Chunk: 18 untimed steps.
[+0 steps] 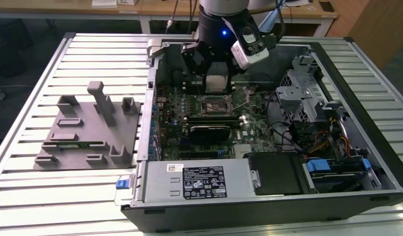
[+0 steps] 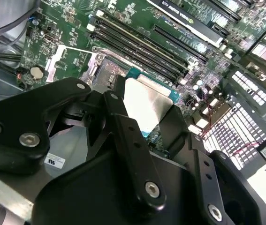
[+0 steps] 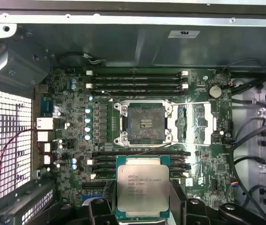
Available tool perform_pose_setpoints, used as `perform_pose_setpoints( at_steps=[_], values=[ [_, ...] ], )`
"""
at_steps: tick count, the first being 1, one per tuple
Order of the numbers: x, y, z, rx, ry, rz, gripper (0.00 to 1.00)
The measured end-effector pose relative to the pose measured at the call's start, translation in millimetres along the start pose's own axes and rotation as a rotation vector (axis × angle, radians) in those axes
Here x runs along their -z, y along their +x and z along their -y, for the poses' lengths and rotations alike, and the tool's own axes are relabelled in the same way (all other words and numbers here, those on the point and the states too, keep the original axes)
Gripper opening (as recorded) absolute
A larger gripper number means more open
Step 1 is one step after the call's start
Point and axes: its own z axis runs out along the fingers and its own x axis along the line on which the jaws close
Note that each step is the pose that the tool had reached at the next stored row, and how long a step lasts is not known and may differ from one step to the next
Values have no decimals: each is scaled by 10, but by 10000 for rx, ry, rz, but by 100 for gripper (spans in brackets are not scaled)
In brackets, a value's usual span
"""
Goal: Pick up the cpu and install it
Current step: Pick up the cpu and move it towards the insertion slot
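One: Slatted metal table (image 1: 57, 196), open computer case (image 1: 358, 64) lying on it, grey parts holder (image 1: 89, 128) toward the exterior view's left. Fingers?

Two: Clamped on the cpu (image 3: 143, 190). Gripper (image 3: 142, 208) has a black finger (image 2: 118, 117) on each of two opposite edges. The silver lid faces the first wrist camera, with a green rim around it.

One: Second wrist view agrees?

Two: Yes, the pale, flat lid sits pinched between both fingers.

One: Where is it against the board?

Two: In the air over the motherboard (image 3: 72, 140), inside the case. Not seated. Socket (image 3: 144, 123) is open, and its metal retention frame (image 3: 193, 123) is swung aside, just beside it. In the first wrist view the cpu is apart from the socket, in front of the memory slots (image 3: 104, 159) that run alongside it.

One: Exterior view?

Two: The gripper hangs above the board, near the socket and toward the far wall of the case. Power supply box (image 1: 195, 179) is at the near end, well apart from the gripper.
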Motion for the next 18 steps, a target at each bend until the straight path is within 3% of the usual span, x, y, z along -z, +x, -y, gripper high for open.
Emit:
perform_pose_setpoints(
  at_steps=[18],
  values=[
    [-307, 13, -10, 0, 5, -3, 54]
  ],
)
